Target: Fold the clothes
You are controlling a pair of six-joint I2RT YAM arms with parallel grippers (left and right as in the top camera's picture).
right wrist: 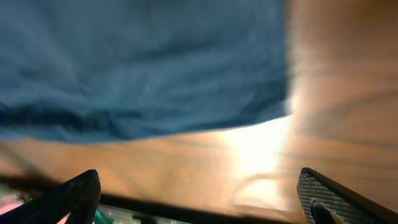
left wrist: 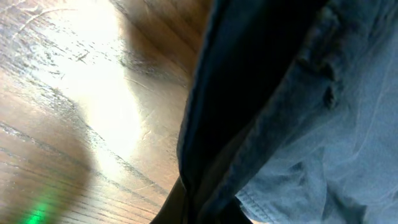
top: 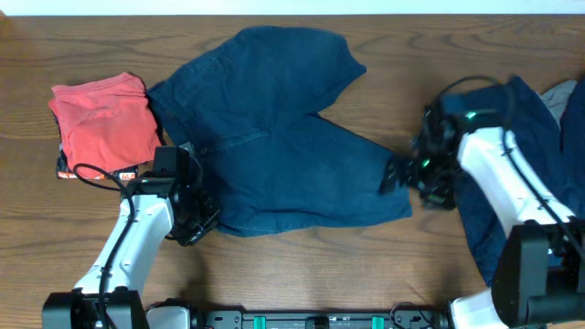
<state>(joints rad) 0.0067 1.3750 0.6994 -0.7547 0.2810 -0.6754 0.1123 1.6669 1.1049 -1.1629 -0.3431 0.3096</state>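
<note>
Dark navy shorts (top: 274, 137) lie spread flat in the middle of the wooden table. My left gripper (top: 199, 222) is at their near left corner and is shut on the cloth. In the left wrist view the hem (left wrist: 298, 124) runs down into the dark jaws (left wrist: 205, 208). My right gripper (top: 395, 175) is at the shorts' right edge, open and empty. In the right wrist view its fingers (right wrist: 202, 193) are spread wide over bare wood, with the cloth edge (right wrist: 143, 62) just beyond them. A second navy garment (top: 530, 105) lies at the far right, partly under the right arm.
A folded red garment (top: 105, 119) lies at the back left, touching the shorts' left edge. A bit of grey cloth (top: 565, 95) shows at the right edge. Bare wood (top: 320, 265) runs along the table's front.
</note>
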